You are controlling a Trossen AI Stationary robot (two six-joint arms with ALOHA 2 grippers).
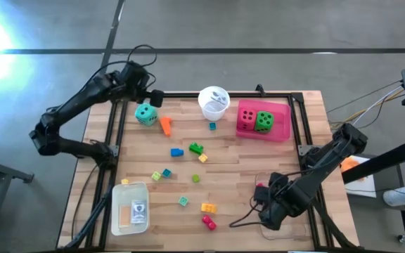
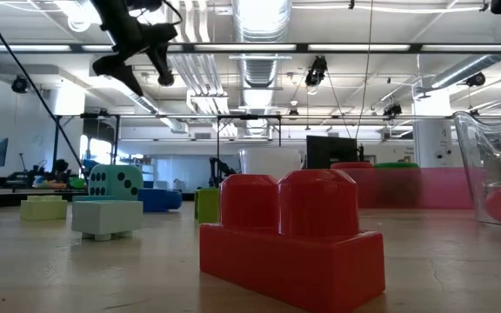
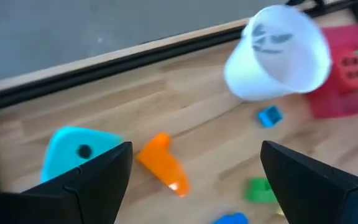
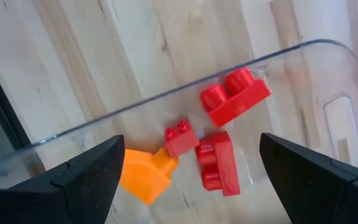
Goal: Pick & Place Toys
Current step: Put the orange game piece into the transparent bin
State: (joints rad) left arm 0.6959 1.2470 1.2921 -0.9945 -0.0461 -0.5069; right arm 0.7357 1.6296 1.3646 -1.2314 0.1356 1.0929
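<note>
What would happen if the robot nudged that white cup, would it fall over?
Probably yes. The white cup stands upright and looks empty, thin-walled and taller than its base is wide, so it is likely light and would slide or tip at a push. Once on its side it might roll in a curve. Its walls may also flex under a squeeze from the open left gripper.

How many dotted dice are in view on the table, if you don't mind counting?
3. The teal die sits at the table's far left, below the left gripper. The red die and green die sit side by side in the pink tray.
</note>
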